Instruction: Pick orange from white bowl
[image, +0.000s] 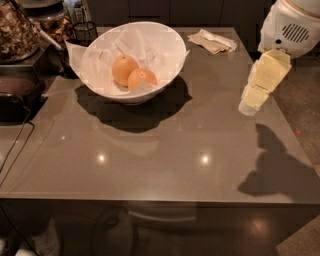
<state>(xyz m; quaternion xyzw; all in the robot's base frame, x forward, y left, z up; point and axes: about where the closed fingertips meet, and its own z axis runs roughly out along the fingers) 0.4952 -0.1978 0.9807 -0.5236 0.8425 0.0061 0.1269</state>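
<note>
Table (150, 170), orange (141, 78) in bowl (165, 45), jaws well right

I see a glossy grey-brown counter (160, 170) with two light glints on it. A crumpled napkin (212, 41) lies near its far right corner. At far left stand a jar (15, 30) of dried bits and a black wire holder (84, 31). A dark tray (15, 95) sits nearer me, with a cable (17, 145) trailing beside it. A dark shadow (275, 175) falls on the counter's right side, nearer me than the hand (252, 100) over the right edge.
</note>
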